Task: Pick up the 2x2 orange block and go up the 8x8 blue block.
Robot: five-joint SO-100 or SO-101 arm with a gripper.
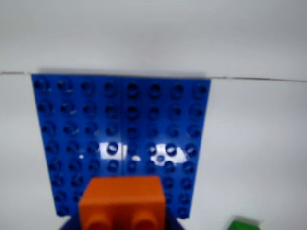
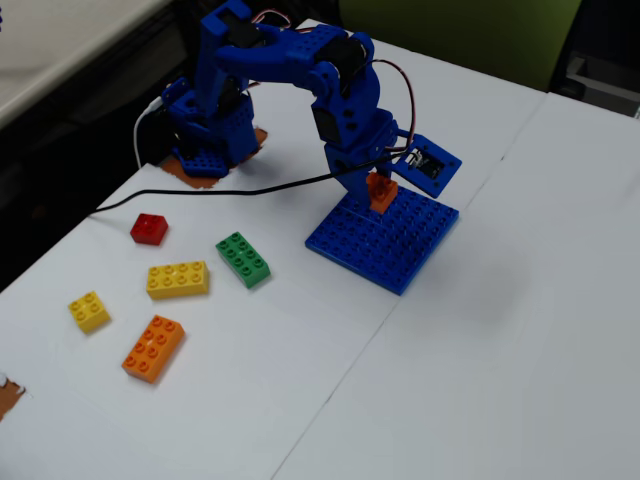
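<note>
- A small yellow brick (image 2: 89, 311) sits near the left edge of the white table (image 2: 500, 330) in the fixed view.
- A long orange brick (image 2: 153, 348) lies just beside it, closer to the front edge.
- A long yellow brick (image 2: 178, 280) lies a bit further in, and a small red brick (image 2: 149, 229) sits behind it.
- A green brick (image 2: 243, 259) lies to the right of the long yellow brick, apart from it.
- The blue arm (image 2: 300, 70) stands near the table's back left corner and bends down over the middle.
- The gripper (image 2: 378, 190) is clamped on the 2x2 orange block (image 2: 381, 192).
- That block hangs over the left back part of the 8x8 blue block (image 2: 400, 245); I cannot tell if they touch.
- The 8x8 blue block lies flat near the middle of the table, next to a seam.
- In the wrist view, the 2x2 orange block (image 1: 122, 201) fills the bottom, in front of the 8x8 blue block (image 1: 120, 124).
</note>
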